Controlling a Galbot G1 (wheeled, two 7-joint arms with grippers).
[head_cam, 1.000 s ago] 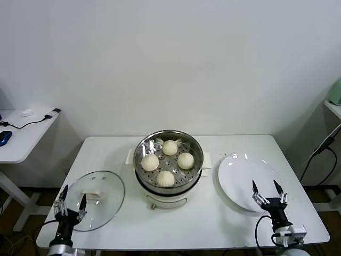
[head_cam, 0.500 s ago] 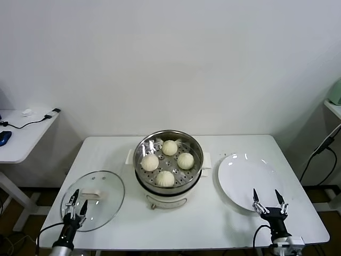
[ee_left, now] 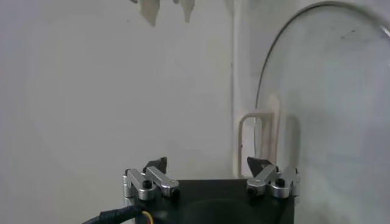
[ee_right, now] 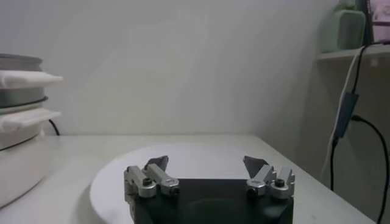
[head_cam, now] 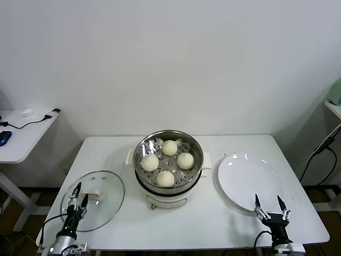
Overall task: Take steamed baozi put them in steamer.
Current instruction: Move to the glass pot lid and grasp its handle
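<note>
Your four steamed baozi [head_cam: 169,162] already sit in the steamer [head_cam: 195,168], far from both wide, empty pincers: left pincer [head_cam: 77,194] by the glass lid [head_cam: 106,200], right pincer [head_cam: 268,203] at the white plate [head_cam: 242,173].

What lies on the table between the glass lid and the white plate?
In the head view, the steamer stands between the glass lid and the white plate, with four baozi inside.

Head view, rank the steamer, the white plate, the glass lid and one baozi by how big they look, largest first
1. steamer, widest with its white base and handles
2. white plate and glass lid, which look about alike, so no ranking between them
3. baozi, smallest by far; all four buns look alike in size
</note>
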